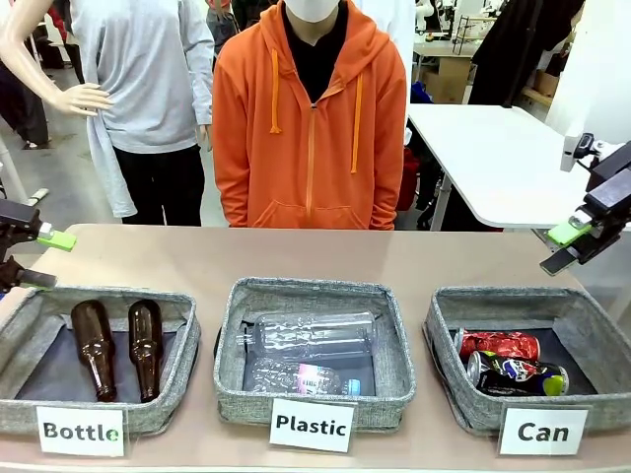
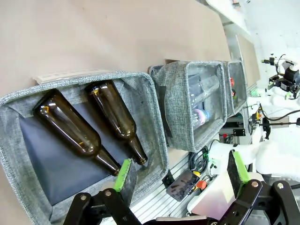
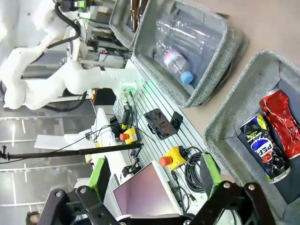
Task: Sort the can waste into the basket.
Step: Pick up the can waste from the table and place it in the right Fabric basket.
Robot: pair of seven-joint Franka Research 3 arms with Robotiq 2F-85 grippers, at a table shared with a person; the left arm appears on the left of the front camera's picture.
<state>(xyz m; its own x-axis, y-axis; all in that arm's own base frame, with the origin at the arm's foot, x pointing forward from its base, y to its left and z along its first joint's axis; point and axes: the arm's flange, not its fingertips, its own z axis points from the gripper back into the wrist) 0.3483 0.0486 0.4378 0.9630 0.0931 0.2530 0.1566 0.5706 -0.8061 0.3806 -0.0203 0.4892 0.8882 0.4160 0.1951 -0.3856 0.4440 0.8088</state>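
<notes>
On the table [image 1: 197,258], at the right end: grey basket [image 1: 463,399] labelled "Can", holding dented red can [image 1: 499,345] and dark blue can [image 1: 517,374], side by side, touching. Right pincer [image 1: 571,246] raised above the basket's far side, spread wide, empty. Left pincer [image 1: 30,258] over the "Bottle" bin [image 1: 168,409], likewise wide and empty.
</notes>
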